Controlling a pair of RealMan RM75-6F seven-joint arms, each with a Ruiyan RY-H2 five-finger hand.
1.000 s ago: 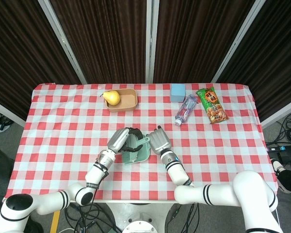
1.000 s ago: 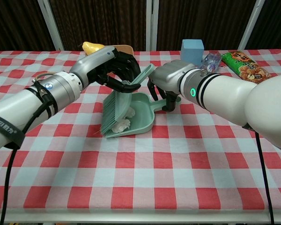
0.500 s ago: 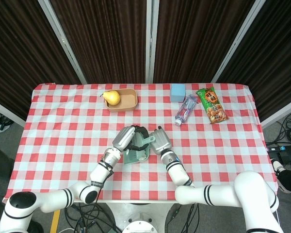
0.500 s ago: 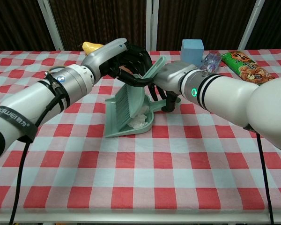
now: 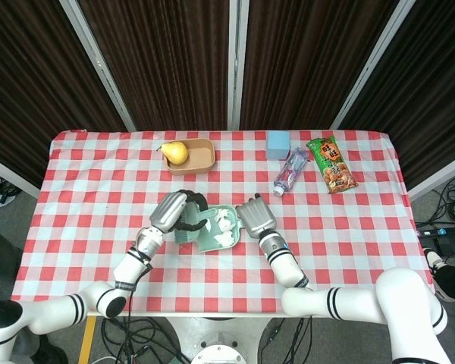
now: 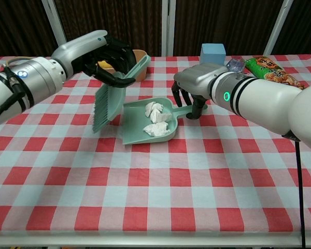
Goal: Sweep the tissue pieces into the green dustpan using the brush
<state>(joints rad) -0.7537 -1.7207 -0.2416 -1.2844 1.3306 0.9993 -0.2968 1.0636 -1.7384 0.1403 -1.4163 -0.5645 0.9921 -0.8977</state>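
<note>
The green dustpan [image 6: 135, 126] lies flat on the checked cloth, with several white tissue pieces [image 6: 155, 118] inside it. My right hand [image 6: 196, 83] curls its fingers down around the dustpan's handle at the right. My left hand [image 6: 108, 53] grips the handle of the green brush [image 6: 104, 102] and holds it tilted, bristles down, just left of the dustpan's mouth. From the head view, the brush [image 5: 188, 230] sits beside the dustpan [image 5: 208, 243], the left hand [image 5: 173, 212] to its left and the right hand [image 5: 256, 220] to its right, tissue [image 5: 226, 226] between them.
A pear [image 5: 176, 152] rests in a brown bowl [image 5: 201, 158] at the back left. Along the back right stand a blue cube [image 5: 278, 143], a lying water bottle [image 5: 290, 171] and a green snack packet [image 5: 331, 163]. The cloth's front edge is well in front of the hands.
My left hand has drawn the brush up out of the dustpan and away to the left. The dustpan has come down flat, and the tissue now lies bunched inside it.
</note>
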